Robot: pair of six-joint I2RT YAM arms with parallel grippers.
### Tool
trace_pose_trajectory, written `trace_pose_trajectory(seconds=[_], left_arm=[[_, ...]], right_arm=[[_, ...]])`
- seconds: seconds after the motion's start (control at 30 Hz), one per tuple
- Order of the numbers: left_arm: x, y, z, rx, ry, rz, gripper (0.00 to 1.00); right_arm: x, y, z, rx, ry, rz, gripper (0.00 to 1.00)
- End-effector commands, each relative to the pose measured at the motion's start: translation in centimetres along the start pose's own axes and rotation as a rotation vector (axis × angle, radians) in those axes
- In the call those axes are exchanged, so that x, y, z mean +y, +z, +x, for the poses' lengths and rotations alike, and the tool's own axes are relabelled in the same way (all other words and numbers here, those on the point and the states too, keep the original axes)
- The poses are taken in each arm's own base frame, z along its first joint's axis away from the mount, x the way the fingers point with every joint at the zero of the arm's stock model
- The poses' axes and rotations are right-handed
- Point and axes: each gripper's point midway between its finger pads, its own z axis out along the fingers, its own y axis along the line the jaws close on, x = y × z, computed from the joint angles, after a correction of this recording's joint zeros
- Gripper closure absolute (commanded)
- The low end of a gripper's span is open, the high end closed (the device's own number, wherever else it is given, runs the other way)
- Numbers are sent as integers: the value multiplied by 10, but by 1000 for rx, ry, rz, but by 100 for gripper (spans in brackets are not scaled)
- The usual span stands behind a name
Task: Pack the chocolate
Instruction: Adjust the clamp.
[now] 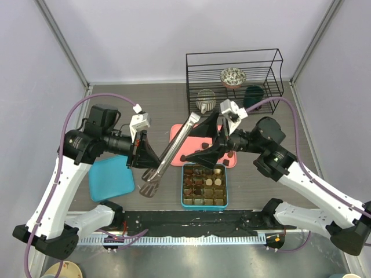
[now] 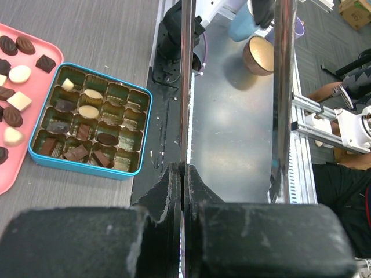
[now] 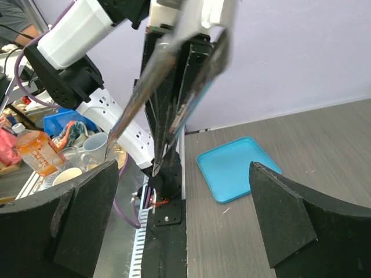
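The left claw (image 2: pixel 184 174) is clenched on one arm of the metal tongs (image 1: pixel 173 149), probably to steady them, with the tips hanging over the tabletop (image 1: pixel 133 110) beside the box (image 1: pixel 182 188). The right claw (image 3: pixel 182 226) gapes, released, above the pink tray (image 1: pixel 185 149). Chocolate (image 2: pixel 16 74) lies on the tray and in the box cells. Room between the arms looks tight, and freer toward the lid (image 1: pixel 110 176).

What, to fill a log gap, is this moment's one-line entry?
left tool shut on tongs | right tool open | chocolate partly in box
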Motion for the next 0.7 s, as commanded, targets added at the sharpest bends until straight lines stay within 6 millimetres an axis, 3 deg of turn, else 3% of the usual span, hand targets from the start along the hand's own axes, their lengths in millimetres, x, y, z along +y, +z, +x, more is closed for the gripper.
trace_pose_trajectory(seconds=[0.0, 0.23, 0.67], left_arm=[[-10, 0, -6, -33, 35, 41, 100], [-12, 0, -4, -26, 33, 57, 100], [-8, 3, 8, -11, 14, 59, 100]], right_arm=[[8, 11, -10, 21, 35, -72, 0], [16, 14, -12, -14, -35, -103, 0], [21, 38, 4, 51, -64, -90, 0]])
